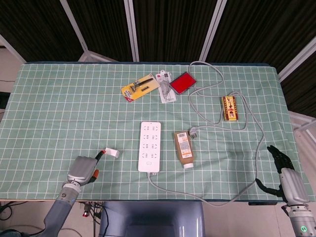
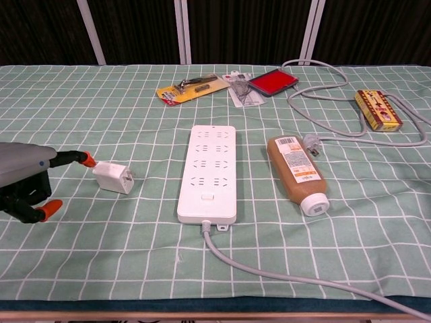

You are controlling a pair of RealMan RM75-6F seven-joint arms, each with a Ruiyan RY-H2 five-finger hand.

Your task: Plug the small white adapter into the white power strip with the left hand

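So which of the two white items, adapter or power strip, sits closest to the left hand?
The small white adapter, touching a fingertip of the left hand; the white power strip lies farther right, untouched.

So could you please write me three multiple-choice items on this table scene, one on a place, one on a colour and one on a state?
1. Where does the adapter lie relative to the power strip?
A. On top of it
B. To its left, apart
C. To its right

2. What colour is the flat case at the far side of the table?
A. Red
B. Blue
C. Black

3. How does the brown bottle stand?
A. Upright
B. Lying on its side
C. Held in the right hand

Answers:
1 B, bare cloth shows between adapter and strip, with the left hand at the adapter's outer end.
2 A, its top is plainly red.
3 B, it lies flat with its white cap toward the near edge; the right hand is off the table.
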